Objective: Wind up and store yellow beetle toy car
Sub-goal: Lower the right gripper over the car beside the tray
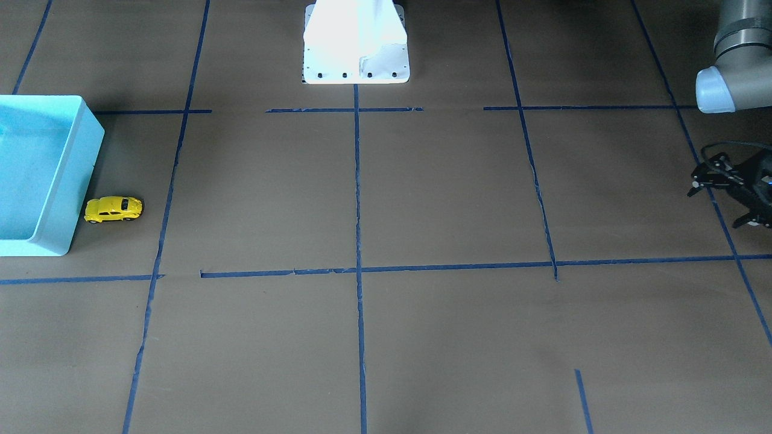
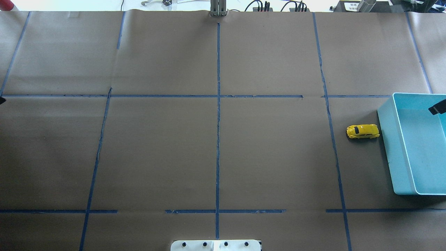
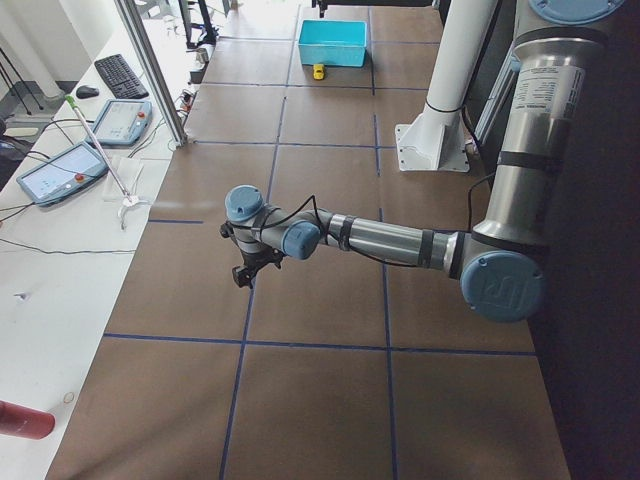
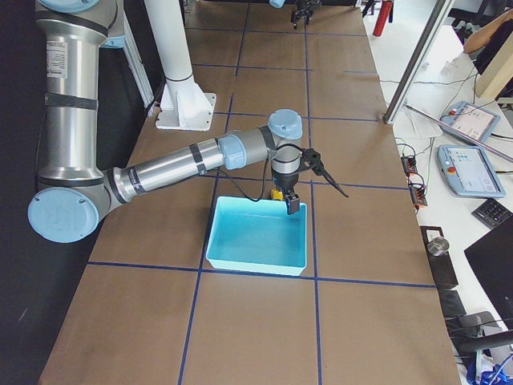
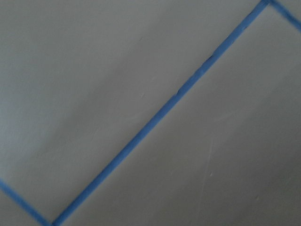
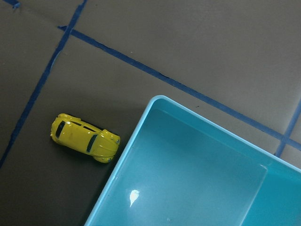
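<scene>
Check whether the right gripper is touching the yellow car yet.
Apart. The overhead view shows the right gripper above the light blue bin, while the yellow beetle toy car sits outside its wall, a clear gap between them.

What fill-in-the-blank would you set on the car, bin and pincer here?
1. The yellow beetle toy car stands upright on its ___.
2. The car sits ___ the light blue bin, close to its wall.
3. The bin holds ___.
4. The pincer above the bin belongs to the robot's ___ arm.

Missing words: wheels; outside; nothing; right.
</scene>
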### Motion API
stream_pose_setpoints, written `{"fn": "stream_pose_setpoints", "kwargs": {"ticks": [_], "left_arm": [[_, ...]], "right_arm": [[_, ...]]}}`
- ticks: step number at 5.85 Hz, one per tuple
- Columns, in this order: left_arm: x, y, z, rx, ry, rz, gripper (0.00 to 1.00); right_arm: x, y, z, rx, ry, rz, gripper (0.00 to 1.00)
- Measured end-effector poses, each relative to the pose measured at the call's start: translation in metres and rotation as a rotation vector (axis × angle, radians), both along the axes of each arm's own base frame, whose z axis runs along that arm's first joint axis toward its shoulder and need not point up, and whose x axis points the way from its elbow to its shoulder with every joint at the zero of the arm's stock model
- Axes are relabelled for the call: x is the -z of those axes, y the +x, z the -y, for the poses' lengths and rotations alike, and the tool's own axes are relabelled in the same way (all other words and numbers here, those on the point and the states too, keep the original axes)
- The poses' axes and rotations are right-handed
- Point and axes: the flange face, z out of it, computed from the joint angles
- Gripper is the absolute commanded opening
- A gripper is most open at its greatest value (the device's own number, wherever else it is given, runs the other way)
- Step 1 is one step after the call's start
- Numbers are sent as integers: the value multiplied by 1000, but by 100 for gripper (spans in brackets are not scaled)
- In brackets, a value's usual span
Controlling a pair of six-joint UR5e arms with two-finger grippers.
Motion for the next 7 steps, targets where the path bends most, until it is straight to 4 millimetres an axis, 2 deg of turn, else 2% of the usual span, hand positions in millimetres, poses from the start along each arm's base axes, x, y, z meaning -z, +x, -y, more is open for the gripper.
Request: {"fn": "stream_pose_setpoints", "kwargs": {"ticks": [1, 2, 4, 5, 6, 7], "left_arm": [[-23, -39, -10, 88, -102, -6, 100], [-42, -68, -19, 199, -233, 0, 100], [-73, -112, -40, 404, -440, 10, 100], [-88, -141, -57, 485, -497, 5, 100], [-97, -161, -68, 536, -526, -1, 100], [-97, -168, -71, 576, -551, -7, 100]], "right_arm": [[11, -17, -1, 72, 59, 4, 100], [22, -39, -5, 147, 111, 7, 100], [42, -92, -19, 318, 240, -19, 100], [44, -114, -26, 441, 339, -53, 100], [45, -137, -25, 552, 438, -93, 100], [48, -162, -17, 647, 518, -118, 100]]}}
